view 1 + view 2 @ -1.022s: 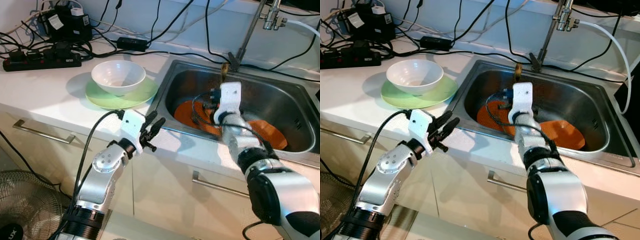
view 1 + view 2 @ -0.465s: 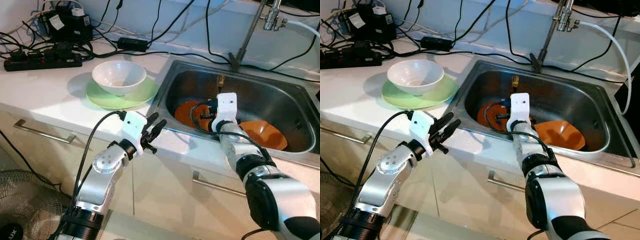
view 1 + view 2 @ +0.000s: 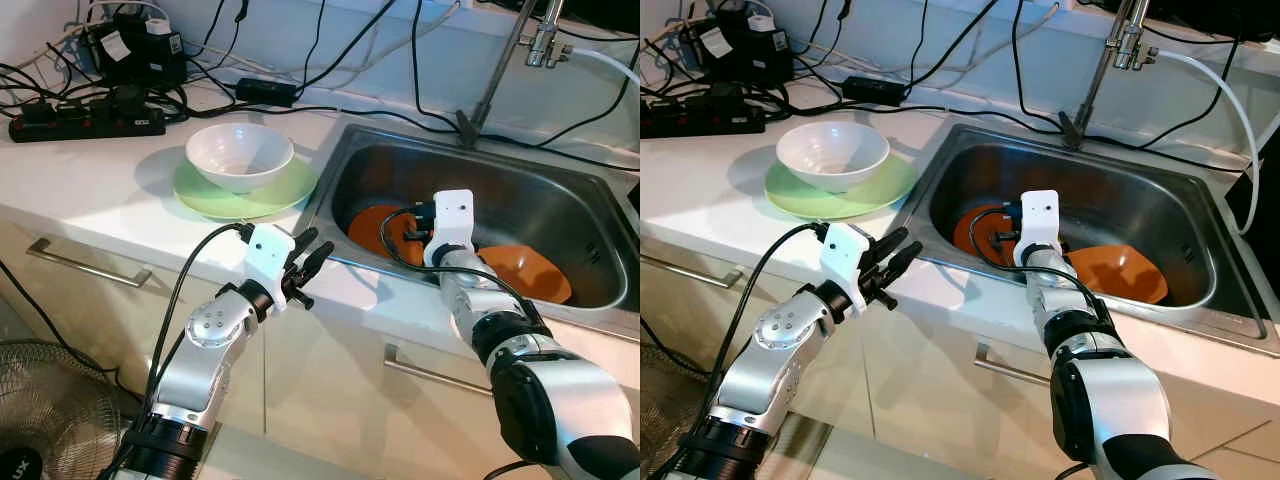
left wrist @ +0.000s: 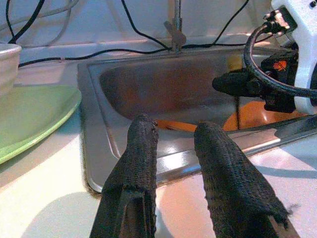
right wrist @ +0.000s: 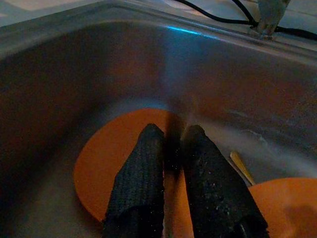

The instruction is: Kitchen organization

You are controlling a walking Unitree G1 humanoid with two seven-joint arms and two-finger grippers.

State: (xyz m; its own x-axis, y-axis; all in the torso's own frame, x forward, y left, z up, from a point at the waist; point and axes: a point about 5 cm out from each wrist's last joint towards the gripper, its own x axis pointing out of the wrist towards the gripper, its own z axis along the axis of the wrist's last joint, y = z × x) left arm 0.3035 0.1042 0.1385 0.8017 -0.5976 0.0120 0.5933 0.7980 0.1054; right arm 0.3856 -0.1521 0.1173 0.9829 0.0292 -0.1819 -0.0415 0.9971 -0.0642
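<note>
My right gripper [image 3: 405,232] is low inside the steel sink [image 3: 330,170], over an orange plate [image 3: 372,222] on its floor. Its fingers [image 5: 143,163] hold nothing. An orange bowl [image 3: 530,270] lies beside the plate, toward the right. A white bowl [image 3: 240,155] sits on a green plate [image 3: 200,190] on the counter to the left of the sink. My left gripper [image 3: 310,248] hovers at the counter's front edge near the sink's left corner, open and holding nothing.
A tap [image 3: 500,70] rises behind the sink. A power strip [image 3: 85,120], a black box and many cables crowd the back of the counter. A yellowish utensil [image 5: 242,168] lies on the sink floor. A fan [image 3: 50,400] stands on the floor at lower left.
My right gripper has sunk lower into the sink and come toward its front, and no longer holds the thin utensil. The left arm has barely moved.
</note>
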